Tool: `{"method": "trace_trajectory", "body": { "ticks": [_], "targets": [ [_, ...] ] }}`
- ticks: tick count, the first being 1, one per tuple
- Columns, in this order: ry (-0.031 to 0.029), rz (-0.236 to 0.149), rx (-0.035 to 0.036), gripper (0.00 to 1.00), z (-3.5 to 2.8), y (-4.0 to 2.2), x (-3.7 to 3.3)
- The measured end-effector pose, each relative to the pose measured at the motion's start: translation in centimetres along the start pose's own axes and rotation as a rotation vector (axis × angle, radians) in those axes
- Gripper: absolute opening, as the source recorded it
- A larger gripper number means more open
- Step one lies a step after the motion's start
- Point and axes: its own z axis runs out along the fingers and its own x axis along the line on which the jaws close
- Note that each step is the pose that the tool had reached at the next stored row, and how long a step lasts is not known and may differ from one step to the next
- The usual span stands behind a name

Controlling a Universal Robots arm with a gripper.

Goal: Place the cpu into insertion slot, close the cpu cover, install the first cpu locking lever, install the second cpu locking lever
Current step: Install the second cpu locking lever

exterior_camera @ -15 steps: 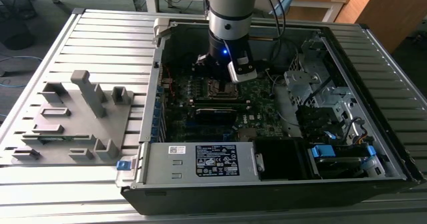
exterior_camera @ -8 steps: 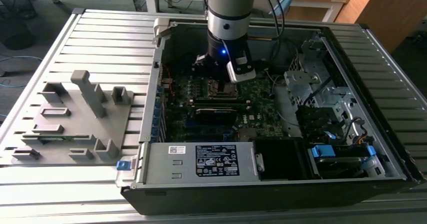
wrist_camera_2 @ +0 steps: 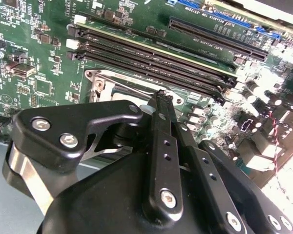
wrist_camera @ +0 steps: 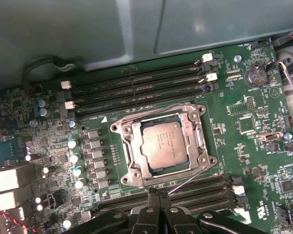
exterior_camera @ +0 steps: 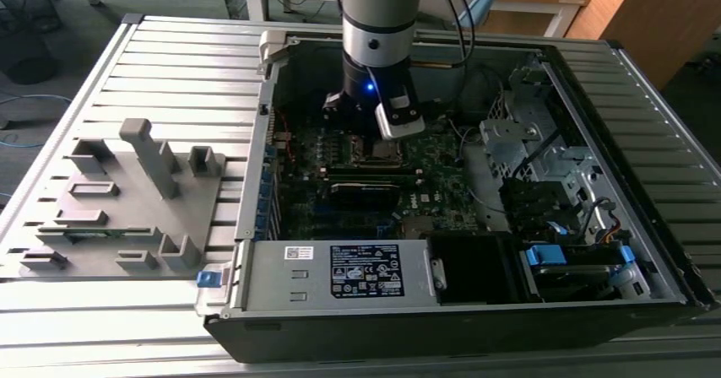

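One small, flat, square cpu (wrist_camera: 162,145) with a dull grey metal top lay seated in the insertion slot (wrist_camera: 118,129), the square silver-rimmed socket on the green motherboard (wrist_camera: 244,105), when we looked through the first wrist view. The cpu cover (wrist_camera: 136,157), a thin silver metal frame plate with a square cut-out, was already down around the chip, its rim framing the grey top on all sides. One thin silver wire locking lever (wrist_camera: 188,179) angled away from the socket's corner toward the black memory slots (wrist_camera: 136,90), seemingly not yet latched; a second wire ran along the socket's far edge.

We judged the chip light, rigid and fragile at its underside, best held by its edges alone; the levers looked springy and slim, likely to slip unless pushed near their bent ends.

The black two-finger gripper (wrist_camera: 158,195) hovered just beside the socket with its fingertips pressed together and nothing between them, close to the loose lever.

In the second wrist view the same clenched gripper (wrist_camera_2: 160,95) pointed at the socket's silver frame beside the long dark memory slots. In the exterior view the grey arm (exterior_camera: 377,24) reached down into the open black computer case (exterior_camera: 451,310), which lay on a ribbed grey metal table (exterior_camera: 169,66) next to a grey plastic fixture tray (exterior_camera: 113,201).
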Motion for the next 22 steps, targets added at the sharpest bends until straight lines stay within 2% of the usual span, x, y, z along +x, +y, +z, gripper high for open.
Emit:
{"method": "trace_trajectory", "body": {
  "ticks": [11,12,14,15,22],
  "targets": [
    [-0.0001,0.0,0.0014,0.11,0.21,-0.03,0.09],
    [0.0024,0.0,0.0017,0.11,0.24,-0.02,0.09],
    [0.0165,0.001,0.005,0.11,0.28,-0.03,0.09],
    [0.0199,0.001,0.0061,0.11,0.27,-0.03,0.09],
    [0.0211,0.001,0.0061,0.11,0.32,-0.1,0.09]
  ]
}}
